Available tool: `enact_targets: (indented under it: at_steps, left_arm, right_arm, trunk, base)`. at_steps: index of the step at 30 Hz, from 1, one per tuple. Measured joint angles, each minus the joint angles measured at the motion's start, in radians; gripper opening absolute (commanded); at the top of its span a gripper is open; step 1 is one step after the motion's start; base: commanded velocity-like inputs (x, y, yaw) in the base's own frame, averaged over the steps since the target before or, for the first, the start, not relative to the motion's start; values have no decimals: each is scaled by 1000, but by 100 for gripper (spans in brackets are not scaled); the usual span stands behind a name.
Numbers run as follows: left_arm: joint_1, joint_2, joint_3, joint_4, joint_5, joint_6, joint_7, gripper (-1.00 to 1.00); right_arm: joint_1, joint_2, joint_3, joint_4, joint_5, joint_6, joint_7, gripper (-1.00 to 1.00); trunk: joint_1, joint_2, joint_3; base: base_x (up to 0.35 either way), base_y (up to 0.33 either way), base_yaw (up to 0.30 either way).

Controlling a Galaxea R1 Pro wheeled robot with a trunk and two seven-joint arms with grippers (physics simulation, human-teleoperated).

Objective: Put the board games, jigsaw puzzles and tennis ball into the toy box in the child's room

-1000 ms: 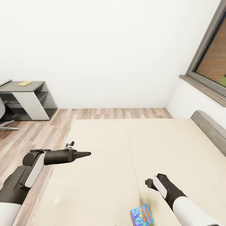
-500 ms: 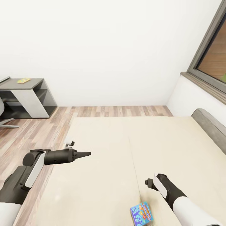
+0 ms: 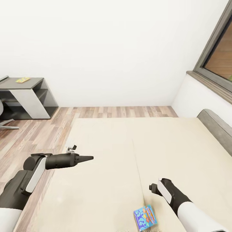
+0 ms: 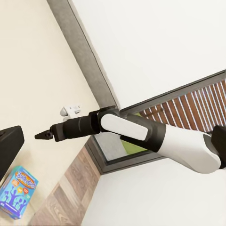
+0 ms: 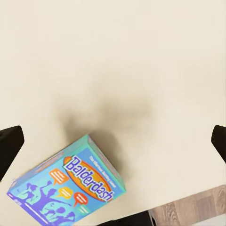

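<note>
A light-blue board game with cartoon pictures lies on the cream bed, near its front edge. My right gripper hangs open just above the mattress. Its dark fingertips stand wide apart, and the game box sits off-centre below them, untouched. In the head view the right wrist is a little beyond the box. My left gripper reaches out level over the bed's left part, open and empty. The left wrist view looks across at the right arm and the box.
A low dark-grey desk with a small yellow item stands at the far left wall. A window and the grey headboard are on the right. Wood floor runs along the bed's left side. The small white-and-black thing there is my left wrist camera.
The whole picture has shifted a little, so the camera has moved: desk and bed's far edge sit higher. Both arms keep their pose and the game box lies where it was.
</note>
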Motion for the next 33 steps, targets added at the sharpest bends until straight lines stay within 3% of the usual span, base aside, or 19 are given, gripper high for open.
enact_targets:
  at_steps: [33]
  left_arm:
    - [11,-1,-5,26,1,-1,1,100]
  right_arm:
    - [1,7,2,0,-1,27,-2,100]
  trunk:
    - [0,0,-54]
  base:
    - [0,0,0]
